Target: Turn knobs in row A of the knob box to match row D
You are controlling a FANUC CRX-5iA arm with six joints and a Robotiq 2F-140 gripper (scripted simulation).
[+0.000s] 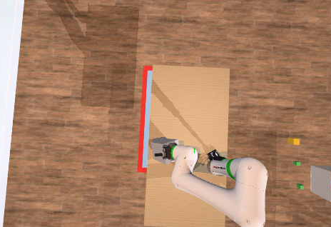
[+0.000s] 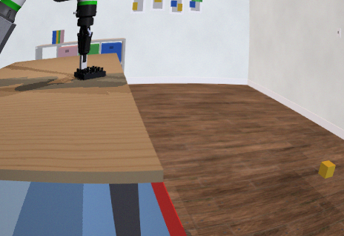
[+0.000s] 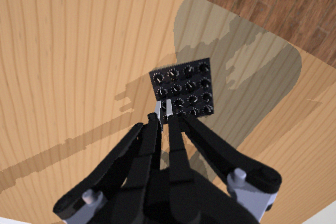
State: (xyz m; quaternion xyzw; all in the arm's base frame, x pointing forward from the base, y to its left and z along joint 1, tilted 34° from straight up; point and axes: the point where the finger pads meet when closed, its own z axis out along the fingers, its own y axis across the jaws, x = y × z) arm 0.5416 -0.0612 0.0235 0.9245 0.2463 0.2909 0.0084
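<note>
Floorboards of dark wood fill the left of the top view, up to a red-edged blue mat [image 1: 145,118] that runs along the left side of the wooden table [image 1: 191,93]. Toward the lower middle of that view the white arm [image 1: 212,185] bends across the table, and the black knob box [image 1: 215,155] shows just beside its forearm, near the table's right edge. Further right, a yellow cube [image 1: 293,141] and two green blocks lie on the floor, well apart from the table.

In the exterior view the knob box [image 2: 90,73] stands on the table in the upper left of the frame, with the gripper [image 2: 82,66] coming straight down onto its left end.

In the wrist view the gripper [image 3: 163,111] sits at centre, its pale fingertips clenched on a knob at the box's [image 3: 185,90] lower left corner. Which knob it is cannot be told; the labels are too small to read.
</note>
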